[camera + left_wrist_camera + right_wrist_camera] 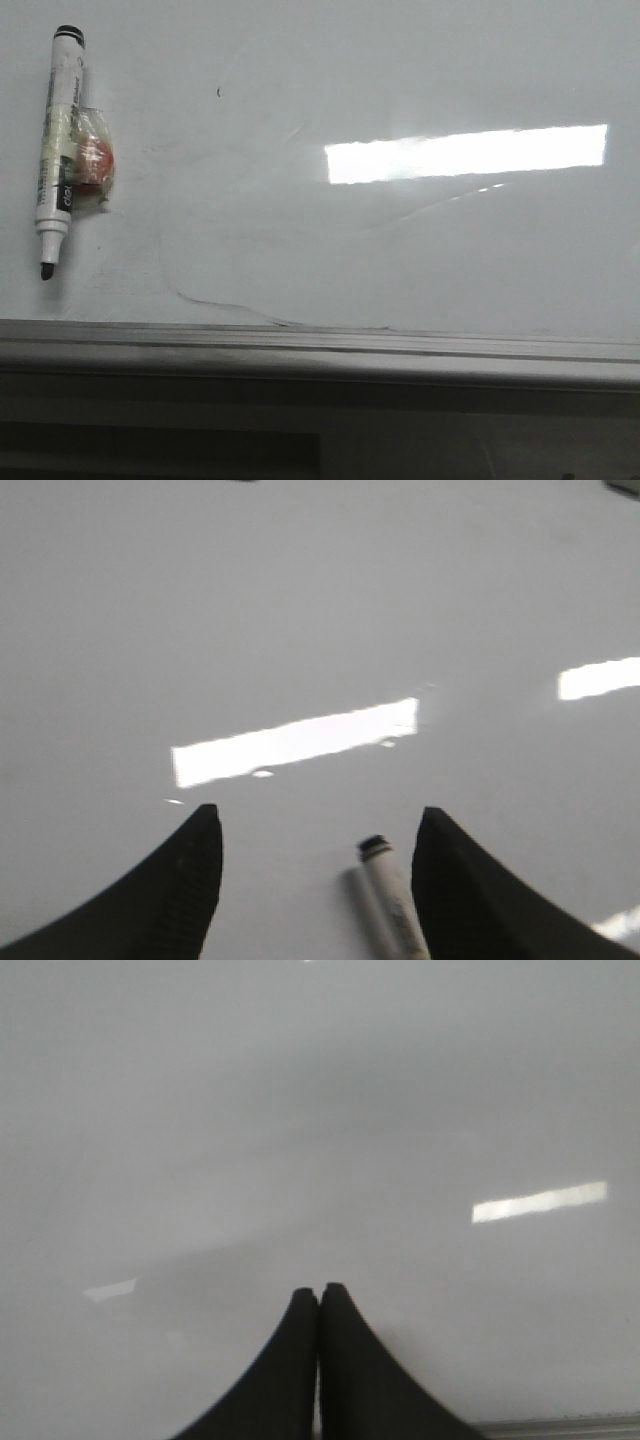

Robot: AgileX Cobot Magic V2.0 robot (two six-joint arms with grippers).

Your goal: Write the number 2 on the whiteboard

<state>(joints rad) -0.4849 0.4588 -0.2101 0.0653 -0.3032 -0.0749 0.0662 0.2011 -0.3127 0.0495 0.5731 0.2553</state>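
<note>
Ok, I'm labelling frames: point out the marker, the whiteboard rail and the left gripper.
marker point(58, 140): front view, mid barrel.
whiteboard rail point(320, 345): front view, middle of the rail.
left gripper point(315, 855): left wrist view, midway between fingertips.

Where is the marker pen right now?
In the front view the marker lies at the far left of the whiteboard, tip toward the grey rail. The open left gripper hangs above it.

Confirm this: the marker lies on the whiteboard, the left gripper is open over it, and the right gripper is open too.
Wrong on the right gripper: the right wrist view shows its fingers pressed together, shut and empty. The rest holds: the marker lies on the whiteboard, and the left gripper is open over it.
</note>
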